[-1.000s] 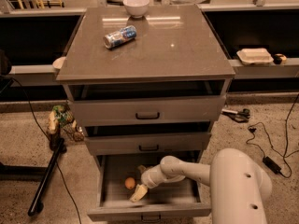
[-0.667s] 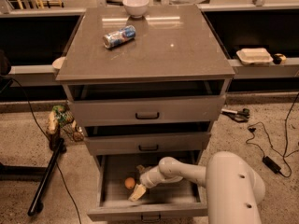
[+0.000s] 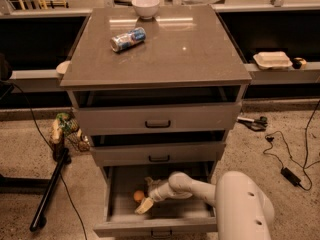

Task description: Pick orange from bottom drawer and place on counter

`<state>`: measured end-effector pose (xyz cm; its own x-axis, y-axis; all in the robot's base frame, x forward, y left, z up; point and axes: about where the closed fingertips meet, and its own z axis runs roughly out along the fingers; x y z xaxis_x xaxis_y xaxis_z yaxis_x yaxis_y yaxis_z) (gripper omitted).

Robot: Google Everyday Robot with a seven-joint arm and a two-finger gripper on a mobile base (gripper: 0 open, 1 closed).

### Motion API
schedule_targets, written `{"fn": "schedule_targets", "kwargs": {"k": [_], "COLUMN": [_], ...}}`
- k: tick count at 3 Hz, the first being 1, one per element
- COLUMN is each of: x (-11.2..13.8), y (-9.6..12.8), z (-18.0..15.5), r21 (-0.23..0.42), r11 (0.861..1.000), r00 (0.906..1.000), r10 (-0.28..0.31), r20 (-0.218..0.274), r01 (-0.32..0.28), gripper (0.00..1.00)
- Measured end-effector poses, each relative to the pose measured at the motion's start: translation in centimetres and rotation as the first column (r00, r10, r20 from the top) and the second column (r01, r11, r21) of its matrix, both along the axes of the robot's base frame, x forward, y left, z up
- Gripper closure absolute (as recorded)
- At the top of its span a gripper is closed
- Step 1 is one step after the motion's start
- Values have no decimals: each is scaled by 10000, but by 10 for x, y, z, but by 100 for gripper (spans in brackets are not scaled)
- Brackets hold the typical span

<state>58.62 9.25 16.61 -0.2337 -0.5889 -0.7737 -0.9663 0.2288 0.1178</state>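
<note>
Now | jaws spread, inside bottom drawer [image 3: 159,227], nearer orange [image 3: 138,196] than before | orange unmoved

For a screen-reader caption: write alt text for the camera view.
The robot's white arm reaches into the open grey bottom drawer, its gripper beside the small round orange. On the glossy grey-brown counter above sit a tipped soda can and a white bowl.

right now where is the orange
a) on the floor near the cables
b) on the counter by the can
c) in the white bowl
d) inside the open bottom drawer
d: the orange lies inside the open bottom drawer with the gripper right beside it, while the counter carries the can and the bowl.
</note>
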Motion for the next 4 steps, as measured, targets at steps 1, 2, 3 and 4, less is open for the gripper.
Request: {"fn": "schedule_targets", "kwargs": {"k": [1,2,3,4], "x": [6,10,13,14], "y": [1,5,9,13], "z": [-15,-28,-35,-39], "r21": [50,171,270,270], "r11": [9997,9989,9983,9982], "r00": [9997,9990,9987,9986], "r10": [-250,-437,-508,-536], "r20": [-10,-42,-32,7], "r01": [250,437,509,535], "gripper": [0,0,0,15]}}
